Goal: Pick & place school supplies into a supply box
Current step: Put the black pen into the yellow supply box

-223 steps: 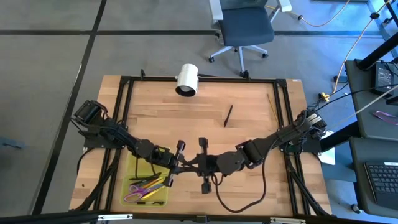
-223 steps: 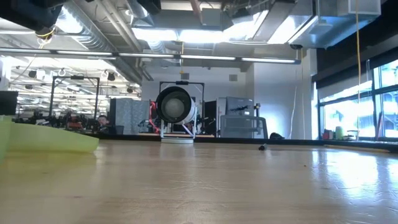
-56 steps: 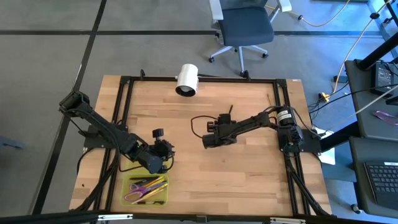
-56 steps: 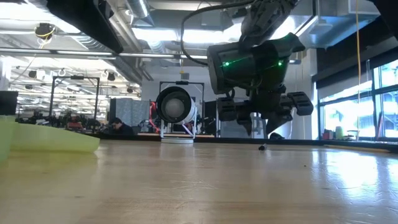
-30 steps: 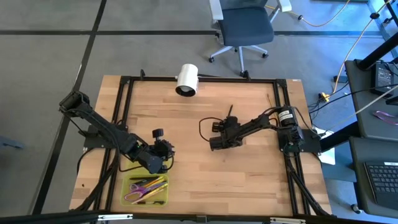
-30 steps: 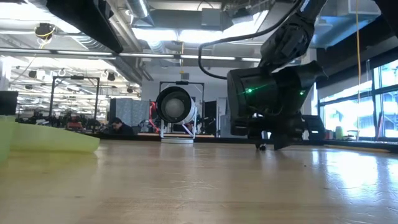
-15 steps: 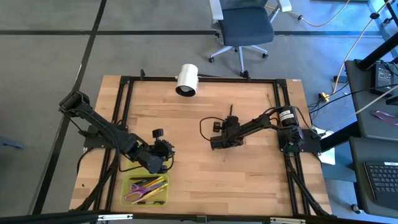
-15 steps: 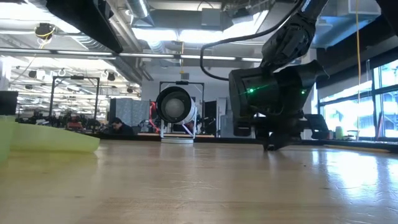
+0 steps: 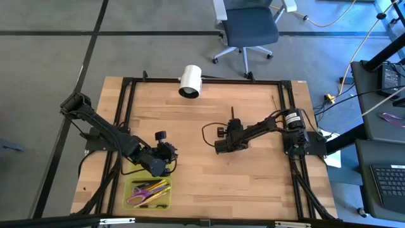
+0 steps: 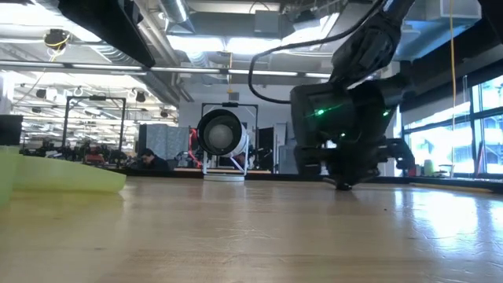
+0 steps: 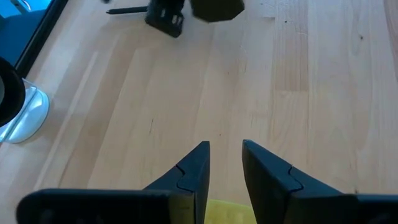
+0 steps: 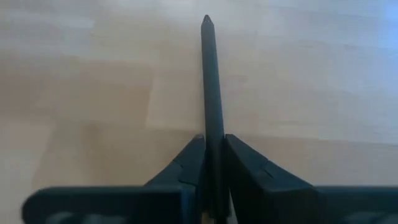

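**Right gripper clamped on black pen, mid-table**

I see the wooden table with both arms on it, from largest down:

- Right arm reaches in from the table's right edge toward the middle. Right gripper is low over the wood; in the low view its dark body with a green light sits down near the surface.
- Left arm lies along the left side, left gripper parked near the supply box, just past its far edge. From its wrist view the fingers stand a narrow gap apart with nothing between them, bare wood ahead, and a strip of yellow-green showing below them.
- Supply box: translucent yellow-green case near the front-left edge of the table. It holds the purple-handled scissors plus several pens and pencils, yellow and dark; I can't count them from here.
- White cylinder sits at the far edge of the table, well apart from both grippers.
- Black pen: right wrist view shows the jaws pinched onto it, one finger on each side, the pen running straight forward out of the grip to a pointed tip over the wood. In the high view its tip pokes out beyond the gripper toward the far edge. Can't tell whether the pen touches the table or is clear of it.
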Robot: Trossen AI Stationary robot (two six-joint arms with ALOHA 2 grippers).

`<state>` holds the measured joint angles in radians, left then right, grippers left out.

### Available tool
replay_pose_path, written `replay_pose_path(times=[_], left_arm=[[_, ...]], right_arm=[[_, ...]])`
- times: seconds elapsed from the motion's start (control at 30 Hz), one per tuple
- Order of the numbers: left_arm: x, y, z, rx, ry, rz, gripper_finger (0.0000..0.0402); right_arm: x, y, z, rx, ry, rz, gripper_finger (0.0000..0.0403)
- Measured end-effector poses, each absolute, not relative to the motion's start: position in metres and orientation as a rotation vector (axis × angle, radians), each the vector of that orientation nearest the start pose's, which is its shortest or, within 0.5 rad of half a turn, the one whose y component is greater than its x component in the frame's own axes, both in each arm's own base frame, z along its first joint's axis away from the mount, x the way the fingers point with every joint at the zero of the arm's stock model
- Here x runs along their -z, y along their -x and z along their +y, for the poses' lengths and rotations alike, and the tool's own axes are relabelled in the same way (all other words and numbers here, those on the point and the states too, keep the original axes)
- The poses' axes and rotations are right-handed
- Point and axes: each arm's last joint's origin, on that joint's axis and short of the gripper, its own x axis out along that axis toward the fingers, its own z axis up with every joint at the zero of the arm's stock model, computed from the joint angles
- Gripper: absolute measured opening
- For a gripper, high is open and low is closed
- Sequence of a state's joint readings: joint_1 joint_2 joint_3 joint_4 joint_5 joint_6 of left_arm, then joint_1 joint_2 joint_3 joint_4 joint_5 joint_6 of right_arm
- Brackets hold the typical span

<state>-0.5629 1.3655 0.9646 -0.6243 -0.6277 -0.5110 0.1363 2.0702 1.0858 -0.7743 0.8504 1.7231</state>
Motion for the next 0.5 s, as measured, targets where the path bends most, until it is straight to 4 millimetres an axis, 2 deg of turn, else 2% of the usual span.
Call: replay_pose_path(times=[0.17, 0.33, 0.5], left_arm=[[-0.243, -0.231, -0.126, -0.273, -0.077, 0.794, 0.0088], [-0.243, -0.232, -0.128, -0.228, -0.033, 0.811, 0.0086], [-0.245, -0.235, -0.134, -0.079, 0.015, 0.828, 0.0089]], right_arm=[[-0.100, -0.308, 0.037, 1.411, -0.466, 0.753, 0.0049], [-0.131, -0.301, 0.053, 1.283, -0.395, 0.777, 0.0049], [-0.168, -0.294, 0.076, 1.084, -0.338, 0.743, 0.0049]])
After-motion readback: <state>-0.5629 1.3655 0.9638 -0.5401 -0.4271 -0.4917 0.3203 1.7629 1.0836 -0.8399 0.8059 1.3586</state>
